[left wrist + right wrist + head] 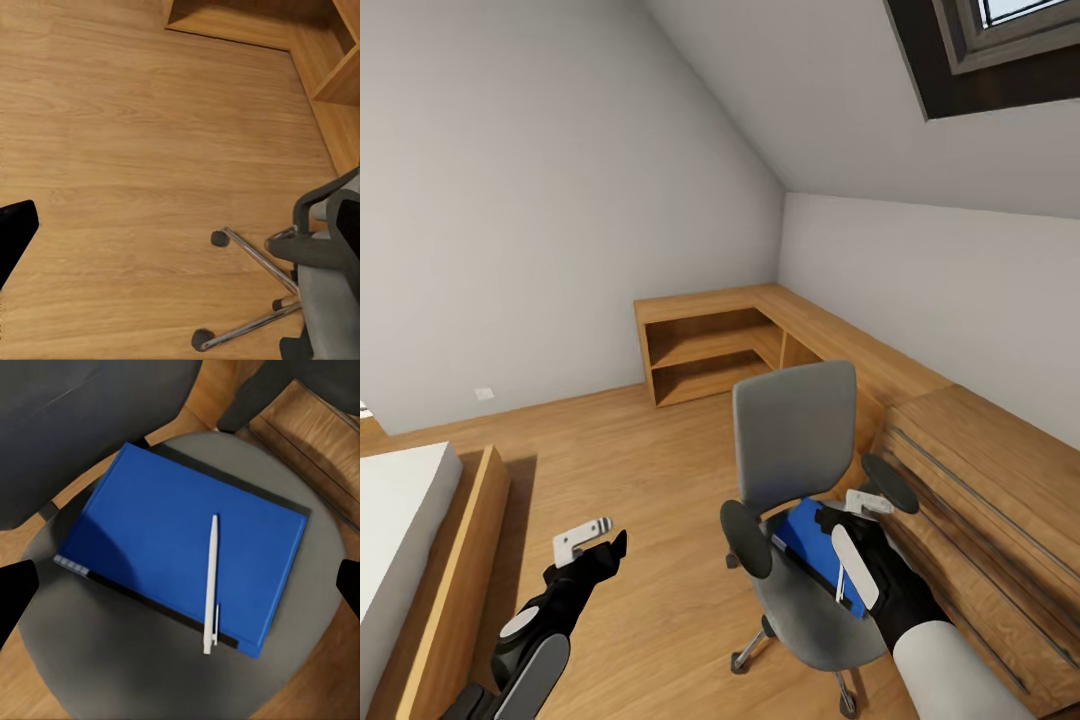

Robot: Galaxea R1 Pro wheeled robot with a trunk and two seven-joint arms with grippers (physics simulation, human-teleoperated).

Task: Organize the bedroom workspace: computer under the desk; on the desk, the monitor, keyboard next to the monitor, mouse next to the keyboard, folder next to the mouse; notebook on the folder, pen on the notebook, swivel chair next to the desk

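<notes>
The grey swivel chair [796, 440] stands mid-room on its chrome castor base [251, 289]. On its seat lies a blue flat cover [187, 544] with a thin dark layer under one edge; I cannot tell folder from notebook. A white pen [211, 585] lies on the blue cover [810, 545]. My right gripper [838, 518] hovers just above the seat, open, its fingertips [15, 592] standing wide apart on either side of the cover, touching nothing. My left gripper [608, 545] hangs open over bare floor left of the chair, both fingertips [15, 232] showing. The desk, monitor, keyboard, mouse and computer are out of view.
A low light-wood cabinet with long handles [980, 500] runs along the right wall, close behind the chair. An open wooden shelf unit [710, 350] fills the far corner. A bed with a wood frame [420, 540] is at the left. Wooden floor [150, 150] lies between.
</notes>
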